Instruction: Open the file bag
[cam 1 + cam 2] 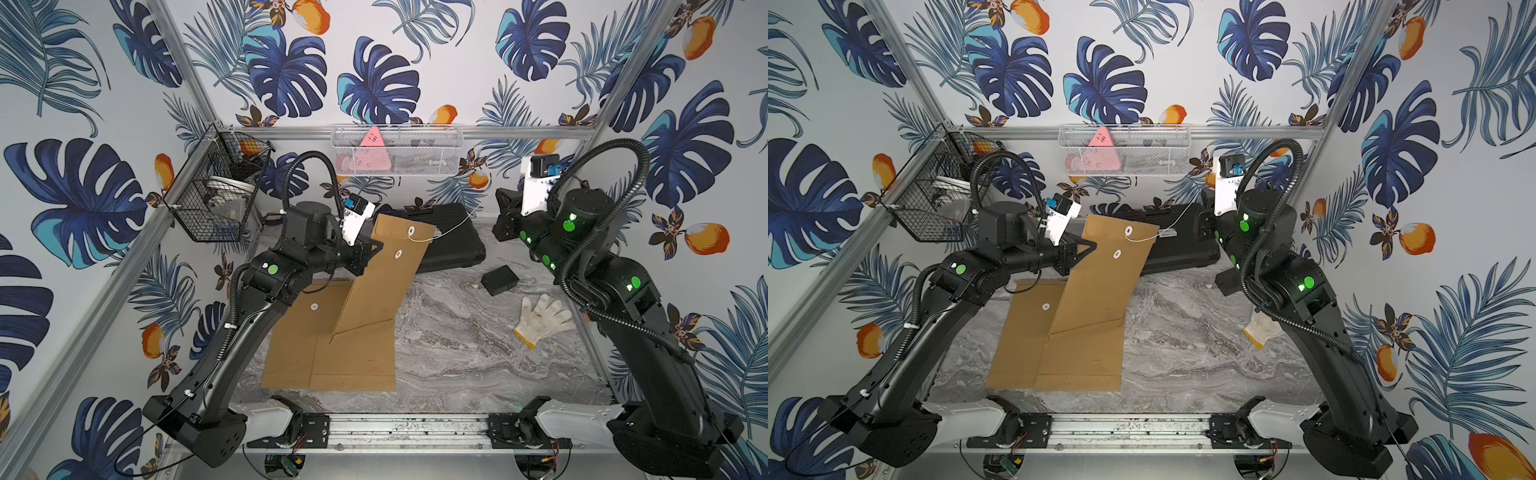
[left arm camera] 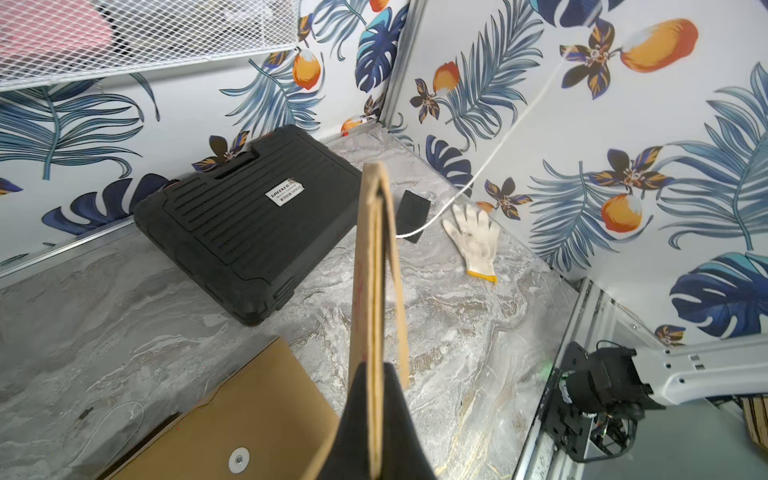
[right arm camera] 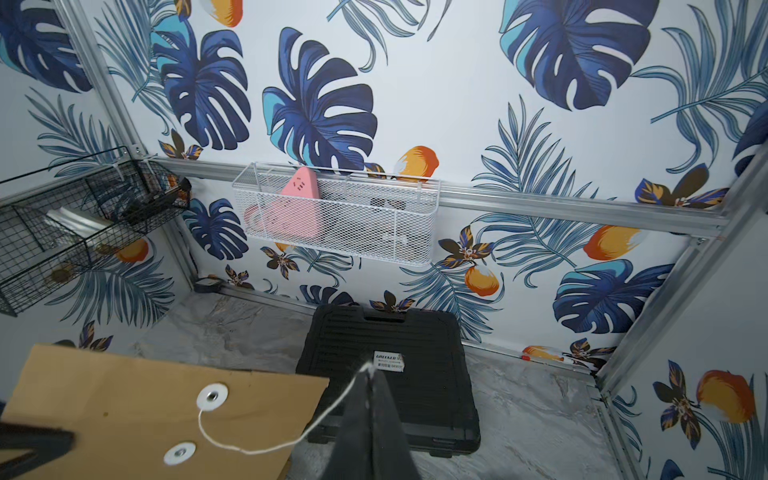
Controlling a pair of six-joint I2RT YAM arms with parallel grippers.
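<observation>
Far left, a black wire basket (image 1: 216,195) hangs on the side wall. Next comes the left pincer (image 2: 375,374), clamped tight on the left edge of the file bag (image 1: 382,282).

Both top views show the bag's brown face. Its top end is lifted and tilted. Its bottom end lies on the bench (image 1: 457,353), partly over a second file bag (image 1: 291,345) that lies flat. Only the left wrist view shows the lifted bag edge-on, squeezed between the black fingers (image 2: 353,424). There its paper layers look a little apart, but I cannot tell if the flap is loose.

A white string (image 1: 441,235) runs from the upper round button (image 1: 411,230) toward the right. Only the right wrist view shows where it ends. The right pincer (image 3: 370,374) is squeezed together on the string, up above the black case (image 1: 449,245). The wrist views also show a white label on that case, which can also be made out in the top right view.

On the back wall hangs a white mesh basket (image 1: 397,151) with a pink triangle (image 1: 371,145) inside.

Further right on the bench sit a small black box (image 1: 500,280) and a white glove (image 1: 540,318). In a top view the glove (image 1: 1257,330) is mostly hidden behind the right arm.
</observation>
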